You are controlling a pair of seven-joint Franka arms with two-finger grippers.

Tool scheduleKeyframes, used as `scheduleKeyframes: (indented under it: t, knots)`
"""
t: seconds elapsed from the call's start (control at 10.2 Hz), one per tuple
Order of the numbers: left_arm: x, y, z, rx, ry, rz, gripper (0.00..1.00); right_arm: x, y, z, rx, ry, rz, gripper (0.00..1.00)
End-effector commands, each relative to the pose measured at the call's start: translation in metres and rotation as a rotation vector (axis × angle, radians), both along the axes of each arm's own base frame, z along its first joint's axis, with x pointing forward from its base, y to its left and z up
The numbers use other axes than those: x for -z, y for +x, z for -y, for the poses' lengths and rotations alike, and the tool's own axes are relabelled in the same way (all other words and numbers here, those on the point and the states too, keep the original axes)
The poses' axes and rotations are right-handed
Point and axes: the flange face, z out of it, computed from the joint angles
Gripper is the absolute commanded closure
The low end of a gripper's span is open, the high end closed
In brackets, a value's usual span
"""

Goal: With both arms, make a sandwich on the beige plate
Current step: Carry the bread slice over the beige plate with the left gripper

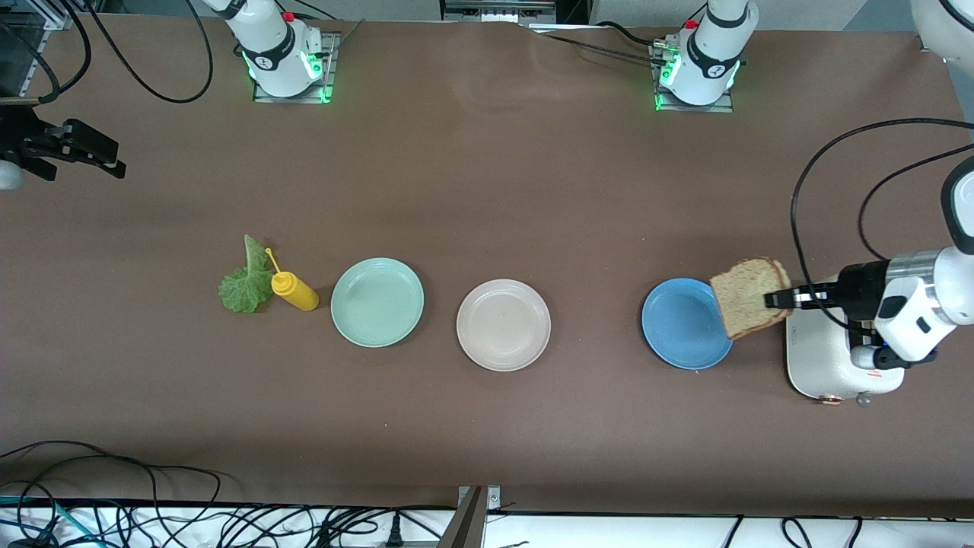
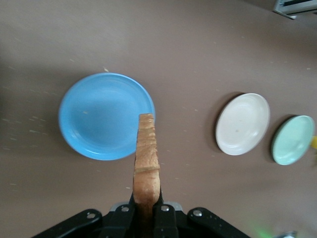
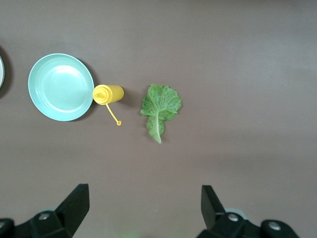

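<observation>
Your left end effector gripped a bread slice over the blue plate's edge; right end effector waited released above the lettuce leaf.

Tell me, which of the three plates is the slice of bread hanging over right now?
The blue plate, at the left arm's end of the row. The bread slice, held on edge, overlaps its rim; the beige plate and mint-green plate lie farther along.

No word, brand, number or sign can be read anywhere; a small red mark on the white toaster at the left arm's end of the bench is too small to make out.
</observation>
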Motion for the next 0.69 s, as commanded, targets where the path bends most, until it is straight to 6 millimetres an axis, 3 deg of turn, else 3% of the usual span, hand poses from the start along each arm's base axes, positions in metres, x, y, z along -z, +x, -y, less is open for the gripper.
scheduleKeyframes:
  t: [0.0,0.3,0.59]
  knots:
    - [0.020,0.004,0.024,-0.042,-0.084,-0.018,1.00,-0.004,-0.002,0.001,-0.002,0.017,-0.002,0.00]
    - [0.057,0.014,0.062,-0.042,-0.138,-0.013,1.00,-0.004,-0.002,0.001,-0.002,0.017,-0.002,0.00]
    - [0.086,0.010,0.105,-0.106,-0.191,0.000,1.00,-0.003,-0.002,0.001,-0.002,0.017,-0.002,0.00]
